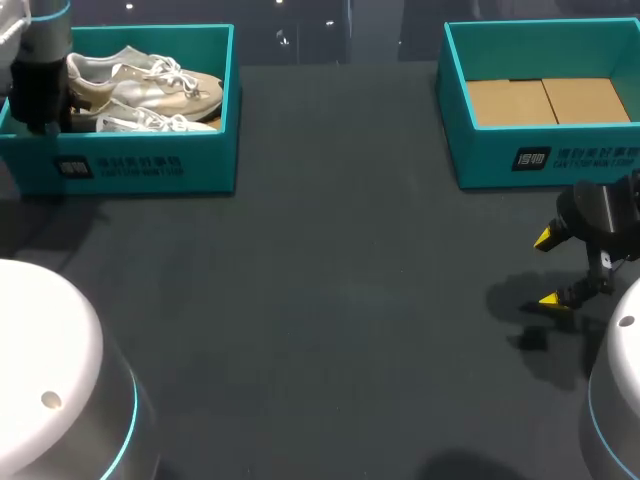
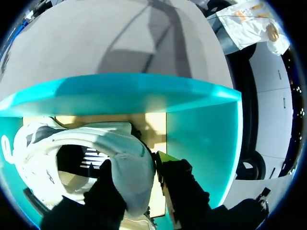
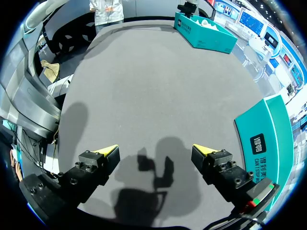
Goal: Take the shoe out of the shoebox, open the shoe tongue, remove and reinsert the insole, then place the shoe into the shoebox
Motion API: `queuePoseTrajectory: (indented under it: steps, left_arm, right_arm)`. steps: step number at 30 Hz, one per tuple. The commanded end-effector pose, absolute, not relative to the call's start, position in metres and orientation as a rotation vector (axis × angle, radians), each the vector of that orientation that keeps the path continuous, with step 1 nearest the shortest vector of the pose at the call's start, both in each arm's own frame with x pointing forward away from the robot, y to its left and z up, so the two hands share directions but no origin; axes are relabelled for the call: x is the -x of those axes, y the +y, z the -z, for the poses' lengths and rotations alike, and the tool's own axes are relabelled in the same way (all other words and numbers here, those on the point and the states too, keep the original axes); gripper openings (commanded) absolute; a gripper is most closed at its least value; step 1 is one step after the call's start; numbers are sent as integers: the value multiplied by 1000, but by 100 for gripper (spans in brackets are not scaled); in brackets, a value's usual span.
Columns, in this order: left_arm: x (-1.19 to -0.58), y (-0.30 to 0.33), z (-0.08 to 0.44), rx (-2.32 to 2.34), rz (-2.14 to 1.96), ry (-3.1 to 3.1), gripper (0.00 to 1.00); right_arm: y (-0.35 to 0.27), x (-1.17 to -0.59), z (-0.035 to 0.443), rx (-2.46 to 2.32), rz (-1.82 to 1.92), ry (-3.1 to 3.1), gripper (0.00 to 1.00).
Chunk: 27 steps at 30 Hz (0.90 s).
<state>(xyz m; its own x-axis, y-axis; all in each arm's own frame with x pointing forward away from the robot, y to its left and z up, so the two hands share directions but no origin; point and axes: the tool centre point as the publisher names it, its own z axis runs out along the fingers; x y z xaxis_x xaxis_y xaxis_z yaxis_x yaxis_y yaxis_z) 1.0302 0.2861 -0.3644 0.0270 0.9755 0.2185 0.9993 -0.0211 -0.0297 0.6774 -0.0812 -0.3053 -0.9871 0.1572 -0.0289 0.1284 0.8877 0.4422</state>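
Here, shoe (image 1: 150,85): pale and laced, lying in the left box with its toe toward the box's right wall and its heel at the left end, under the left arm.
Second shoe (image 1: 150,122): just beside the first, on the back-wall side of the same box.
Left box (image 1: 150,150): teal and open-topped, at the table's far left; its brown card floor shows past the heel in the left wrist view.
In the way: teal walls rise ahead of the left gripper and beside its outer finger; the second shoe lies close along the first.
Left gripper (image 2: 134,160): down inside the box at the shoe's heel. One dark finger stands inside the shoe's opening and the other outside it, set narrow with the heel wall pinched between them.
Left arm (image 1: 40,70): comes in at the far left corner and stands nearly upright over the box's left end, hiding the heel from the head view.
Right box (image 1: 480,165): teal and open, at the far right, well apart from the left box; brown card floor showing.
Right gripper (image 3: 154,149): above the table near its right edge, in front of the right box. Its fingers are spread wide, with only the table surface and their shadow seen between them.
Table (image 1: 330,300): dark grey, running between the two boxes.
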Motion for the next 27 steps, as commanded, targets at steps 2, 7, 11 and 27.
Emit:
queuePoseTrajectory:
  steps: [2,7,11,27]
  left_arm:
    - [-1027,284,357,2137,191,-2059,0]
    - [-1027,289,341,2152,184,-2053,0]
    - [-1029,295,321,2158,184,-2061,0]
    - [-1048,299,232,2106,220,-2113,0]
  right_arm:
    - [-81,-676,306,-227,-689,2988,100]
    - [-81,-676,306,-227,-689,2988,100]
    - [-81,-676,306,-227,-689,2988,100]
    - [-81,-676,306,-227,-689,2988,100]
